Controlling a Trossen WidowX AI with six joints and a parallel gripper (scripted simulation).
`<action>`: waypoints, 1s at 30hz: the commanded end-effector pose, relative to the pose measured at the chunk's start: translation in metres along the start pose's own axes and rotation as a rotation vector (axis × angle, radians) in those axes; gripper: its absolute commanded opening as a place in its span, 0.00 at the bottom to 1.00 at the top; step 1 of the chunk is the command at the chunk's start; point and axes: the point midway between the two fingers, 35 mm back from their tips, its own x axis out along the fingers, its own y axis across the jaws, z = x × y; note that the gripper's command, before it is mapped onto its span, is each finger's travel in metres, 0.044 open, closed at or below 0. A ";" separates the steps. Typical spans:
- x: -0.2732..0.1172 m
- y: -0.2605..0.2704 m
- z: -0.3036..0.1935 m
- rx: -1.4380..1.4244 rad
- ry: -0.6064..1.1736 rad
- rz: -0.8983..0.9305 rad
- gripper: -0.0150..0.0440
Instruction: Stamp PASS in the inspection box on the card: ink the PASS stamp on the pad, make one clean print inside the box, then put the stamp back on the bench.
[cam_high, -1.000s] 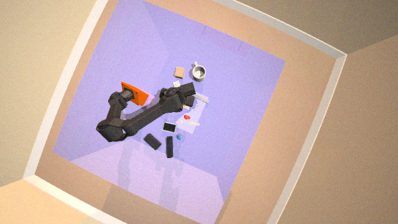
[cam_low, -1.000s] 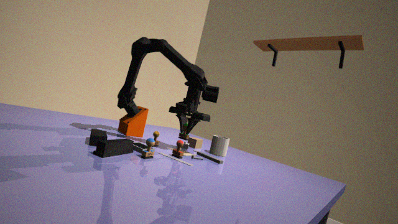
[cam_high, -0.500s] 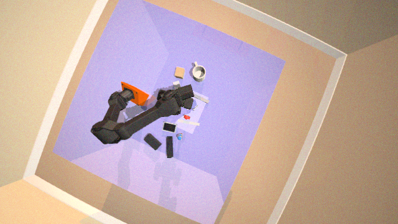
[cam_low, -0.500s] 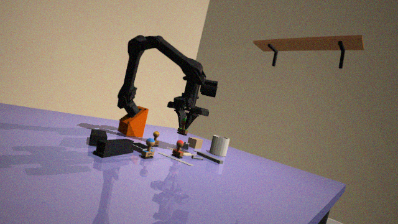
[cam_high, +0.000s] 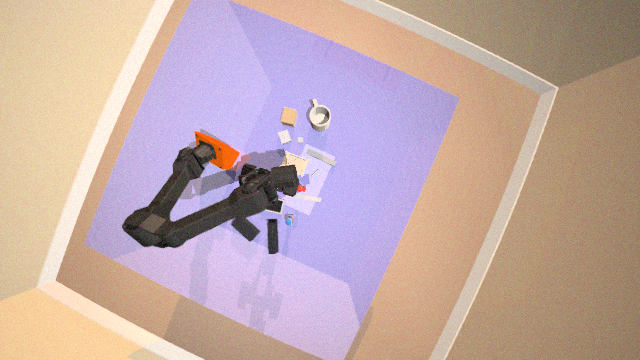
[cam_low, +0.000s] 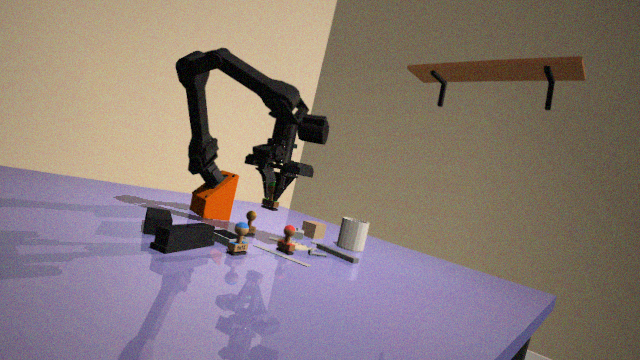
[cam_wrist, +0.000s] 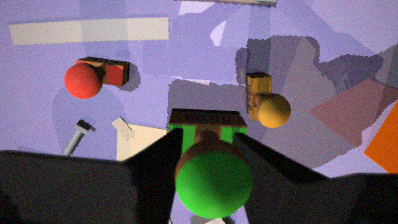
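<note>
My gripper (cam_wrist: 207, 138) is shut on the green-knobbed stamp (cam_wrist: 213, 175), one finger on each side of its stem, with its dark base pointing down. In the exterior view the gripper (cam_low: 272, 192) holds this stamp (cam_low: 270, 201) upright a little above the bench. Only a corner of the cream card (cam_wrist: 142, 142) shows in the wrist view, left of the stamp; its box is hidden. The card also shows in the overhead view (cam_high: 296, 162), beside my wrist. The arm hides most of the ink pad (cam_high: 276, 205).
A red-knobbed stamp (cam_wrist: 85, 80) stands to the left and an orange-knobbed stamp (cam_wrist: 272, 107) close on the right. A blue-knobbed stamp (cam_low: 240, 237), a bolt (cam_wrist: 77, 136), a grey mug (cam_low: 353, 233), a wooden block (cam_low: 314, 229), black boxes (cam_low: 182, 236) and the orange arm base (cam_low: 216, 196) stand around.
</note>
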 end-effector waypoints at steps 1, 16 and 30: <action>0.000 -0.008 0.016 -0.006 -0.004 -0.001 0.25; 0.001 -0.047 0.076 -0.005 -0.010 -0.003 0.25; 0.008 -0.092 0.117 -0.002 -0.025 -0.012 0.25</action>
